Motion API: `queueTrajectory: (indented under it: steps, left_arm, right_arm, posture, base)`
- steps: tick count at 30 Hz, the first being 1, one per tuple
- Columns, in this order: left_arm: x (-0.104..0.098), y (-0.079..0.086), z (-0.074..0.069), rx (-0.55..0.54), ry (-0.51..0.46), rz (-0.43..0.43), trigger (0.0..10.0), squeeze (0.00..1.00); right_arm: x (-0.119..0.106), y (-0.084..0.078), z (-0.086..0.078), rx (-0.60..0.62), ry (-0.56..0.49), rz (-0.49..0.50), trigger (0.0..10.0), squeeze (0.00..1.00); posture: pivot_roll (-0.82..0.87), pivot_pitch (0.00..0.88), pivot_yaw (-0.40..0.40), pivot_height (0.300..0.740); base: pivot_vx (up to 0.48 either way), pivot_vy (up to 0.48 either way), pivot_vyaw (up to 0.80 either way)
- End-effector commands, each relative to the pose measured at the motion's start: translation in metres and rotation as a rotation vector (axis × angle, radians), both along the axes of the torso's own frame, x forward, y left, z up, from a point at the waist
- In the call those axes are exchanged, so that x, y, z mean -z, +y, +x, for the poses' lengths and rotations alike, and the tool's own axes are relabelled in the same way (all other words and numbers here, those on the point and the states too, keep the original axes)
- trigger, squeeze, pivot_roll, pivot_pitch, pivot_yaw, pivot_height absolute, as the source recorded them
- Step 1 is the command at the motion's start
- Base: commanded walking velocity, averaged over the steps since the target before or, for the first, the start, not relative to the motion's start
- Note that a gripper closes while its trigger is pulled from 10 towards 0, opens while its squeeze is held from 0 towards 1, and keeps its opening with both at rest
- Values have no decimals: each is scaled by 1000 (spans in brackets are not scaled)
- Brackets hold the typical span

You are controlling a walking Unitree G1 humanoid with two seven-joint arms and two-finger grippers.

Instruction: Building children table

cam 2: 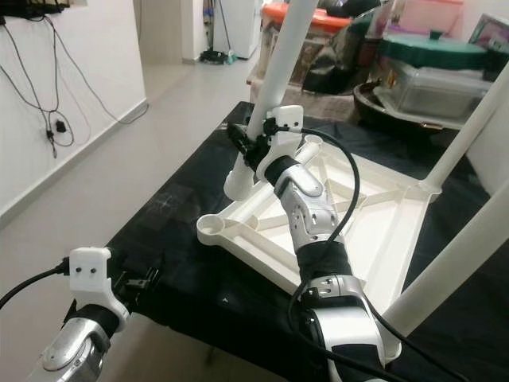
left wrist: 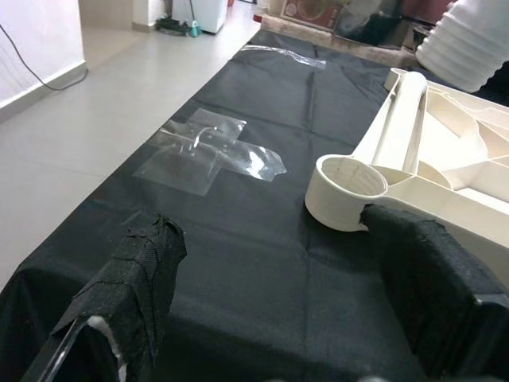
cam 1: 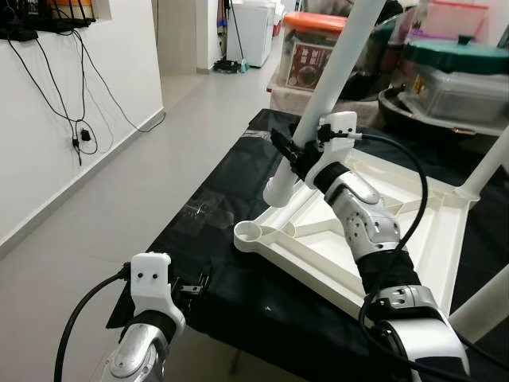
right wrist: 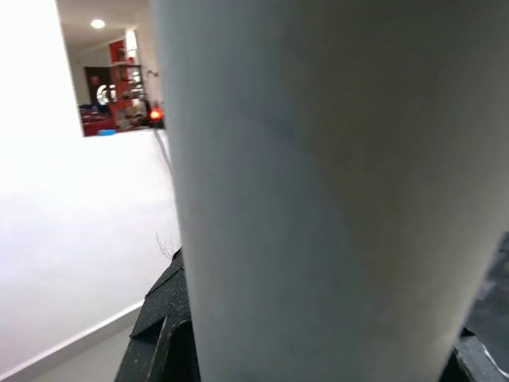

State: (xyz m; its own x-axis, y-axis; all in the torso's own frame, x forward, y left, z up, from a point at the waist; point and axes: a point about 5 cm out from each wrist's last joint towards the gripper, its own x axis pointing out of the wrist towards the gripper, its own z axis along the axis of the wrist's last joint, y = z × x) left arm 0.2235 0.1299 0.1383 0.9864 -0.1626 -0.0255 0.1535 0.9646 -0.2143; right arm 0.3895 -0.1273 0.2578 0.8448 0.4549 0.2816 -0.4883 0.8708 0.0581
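Gripping a white table leg [cam 1: 338,68] near its lower end, the right tool [cam 1: 293,153] clamps it above the upturned tabletop [cam 1: 429,239] (on the black-draped surface [cam 1: 215,199]). The left tool [left wrist: 270,318] hovers open near the empty corner socket [left wrist: 343,191].

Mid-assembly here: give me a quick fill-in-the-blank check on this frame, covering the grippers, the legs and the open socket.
1. The right gripper is shut on a white table ____.
2. The upside-down white tabletop lies on a ____ cloth.
3. The corner socket nearest the left gripper is ____, with no leg in it.
4. The left gripper's fingers are ____, holding nothing.

Missing words: leg; black; empty; open
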Motion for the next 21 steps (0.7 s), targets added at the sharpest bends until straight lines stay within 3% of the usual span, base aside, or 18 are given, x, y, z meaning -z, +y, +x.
queueTrajectory:
  steps: [1,6,21]
  left_arm:
    - [0,-2,-2,6,4,-3,10000,0]
    - [0,0,-2,2,11,4,10000,0]
    - [1,-8,-6,21,17,16,10000,0]
  right_arm:
    - [-6,-8,2,34,-26,2,10000,0]
    - [-5,-11,4,61,-21,13,10000,0]
    - [-1,-12,6,63,-21,9,10000,0]
  posture:
    - [82,68,-116,740]
    - [83,68,-115,740]
    - [85,84,-114,740]
  base:
    - [0,0,0]
    - [0,384,0]
    - [0,0,0]
